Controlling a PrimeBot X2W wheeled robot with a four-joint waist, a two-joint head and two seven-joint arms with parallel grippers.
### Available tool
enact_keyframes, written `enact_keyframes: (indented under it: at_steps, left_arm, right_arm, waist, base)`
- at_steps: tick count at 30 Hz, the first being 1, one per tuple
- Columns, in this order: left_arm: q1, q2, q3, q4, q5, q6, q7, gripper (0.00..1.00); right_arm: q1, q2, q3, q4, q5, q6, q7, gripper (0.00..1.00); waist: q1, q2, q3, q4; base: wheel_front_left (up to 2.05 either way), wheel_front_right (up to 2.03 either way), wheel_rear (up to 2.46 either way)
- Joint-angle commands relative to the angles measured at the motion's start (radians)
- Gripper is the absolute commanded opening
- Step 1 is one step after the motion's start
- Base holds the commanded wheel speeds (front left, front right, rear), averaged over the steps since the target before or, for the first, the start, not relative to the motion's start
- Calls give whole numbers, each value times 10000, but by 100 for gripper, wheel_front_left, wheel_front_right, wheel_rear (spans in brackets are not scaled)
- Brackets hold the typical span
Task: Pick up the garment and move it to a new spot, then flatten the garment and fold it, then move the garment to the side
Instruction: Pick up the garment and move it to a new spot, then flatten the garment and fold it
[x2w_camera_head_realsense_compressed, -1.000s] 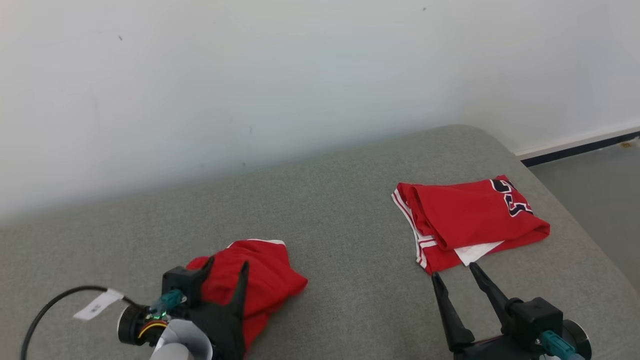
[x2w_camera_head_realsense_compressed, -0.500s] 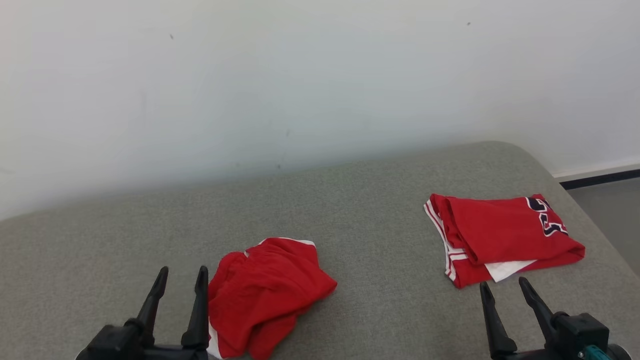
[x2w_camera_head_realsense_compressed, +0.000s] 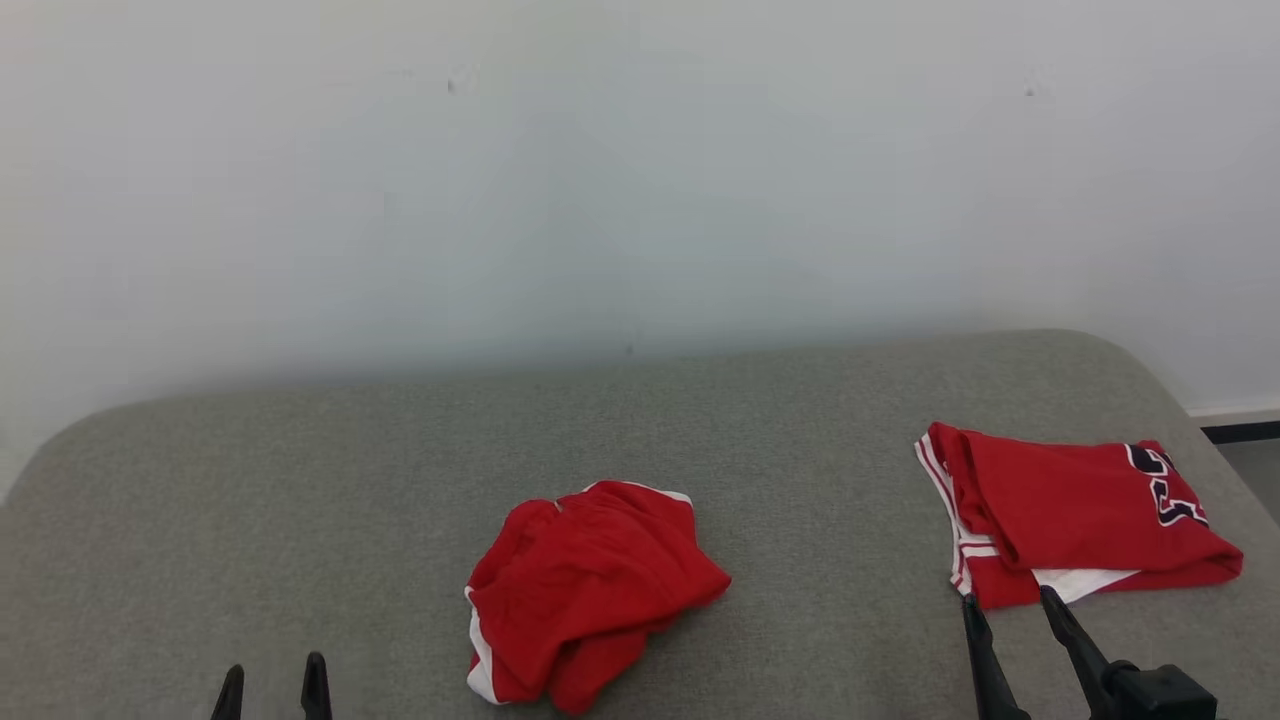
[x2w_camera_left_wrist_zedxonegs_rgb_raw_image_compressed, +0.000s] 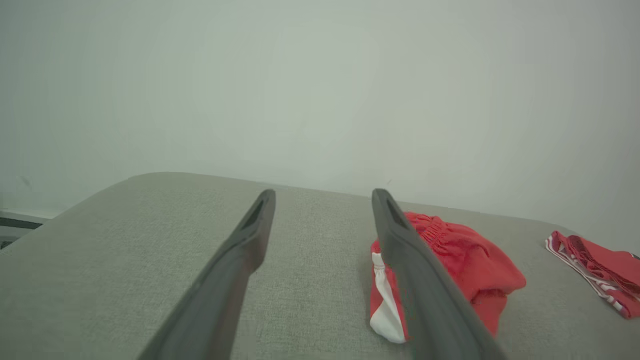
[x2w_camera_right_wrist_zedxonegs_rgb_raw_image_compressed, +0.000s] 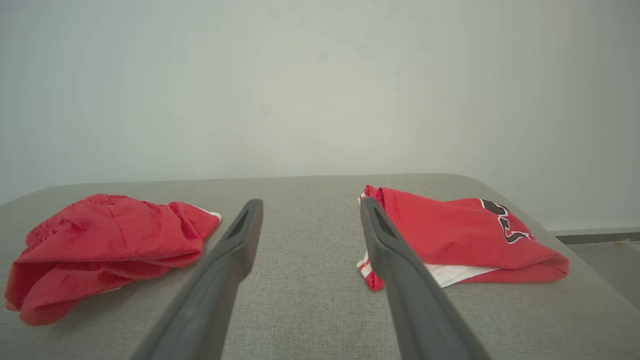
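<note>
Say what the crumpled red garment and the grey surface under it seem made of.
Crumpled red garment: soft, thin sports fabric, probably polyester, matte; it slumps in loose folds. Grey surface: woven upholstery cloth, matte; a fine weave shows, edges rounded like padding.

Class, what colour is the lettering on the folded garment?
Dark, outlined white; the lettering shows best in the right wrist view.

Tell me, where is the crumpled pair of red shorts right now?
In the head view the crumpled red shorts lie near the front middle of the grey padded surface, right of the left gripper and left of the folded red jersey.
</note>
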Motion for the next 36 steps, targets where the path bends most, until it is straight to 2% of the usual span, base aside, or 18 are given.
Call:
enact_keyframes:
  at_steps: [1,9,23,29,36]
  left_arm:
    - [192,-58,46,52,118,-54,-24,100]
    - [273,-3,31,243,485,-165,-24,100]
    - [-25,257,-385,540,202,-158,-25,100]
    - [136,397,-569,477,-2,-159,-25,100]
    - [-774,1126,-1221,1057,-175,-160,61,100]
  right_arm:
    - [-97,43,19,55,4,-25,-66,100]
    - [-261,221,116,308,-79,-25,-372,100]
    - [-320,358,222,196,-82,-25,-216,100]
    - [-399,377,327,265,-55,-25,-107,100]
    - [-659,382,682,131,-38,-25,161,100]
  waist:
    - [1,0,3,300]
    - [1,0,74,776]
    - [1,0,218,660]
    - [1,0,245,471]
    - [1,0,437,-285]
  base:
    - [0,0,0]
    - [0,0,0]
    - [0,0,0]
    - [0,0,0]
    - [0,0,0]
